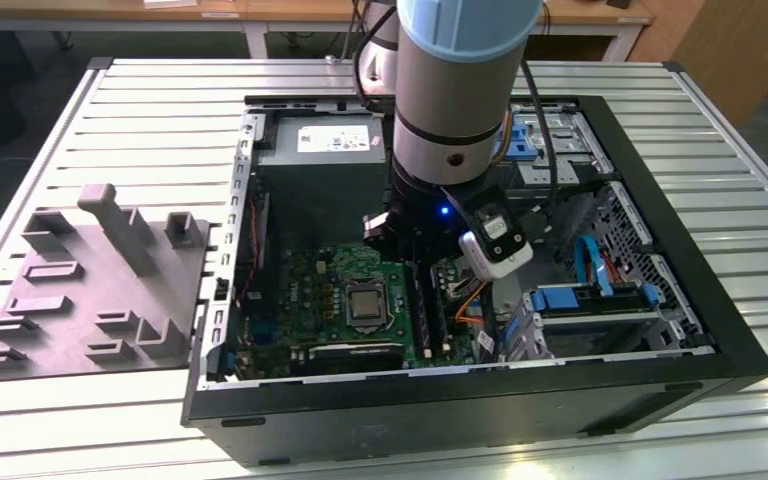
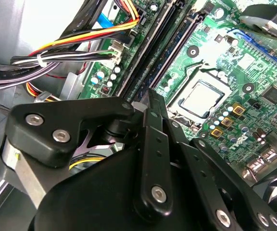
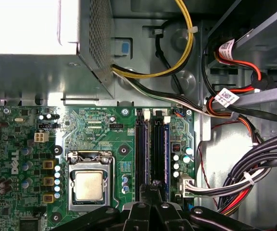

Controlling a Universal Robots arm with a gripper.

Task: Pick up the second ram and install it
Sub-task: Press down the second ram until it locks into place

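two wrist views of fingers [image 3: 150, 192] over slots [image 3: 152, 149]; exterior: tray [image 1: 84, 290]

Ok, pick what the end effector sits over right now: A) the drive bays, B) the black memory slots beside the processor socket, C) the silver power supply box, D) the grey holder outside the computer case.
B: in the first wrist view the end effector is directly over the long black memory slots, next to the processor socket.
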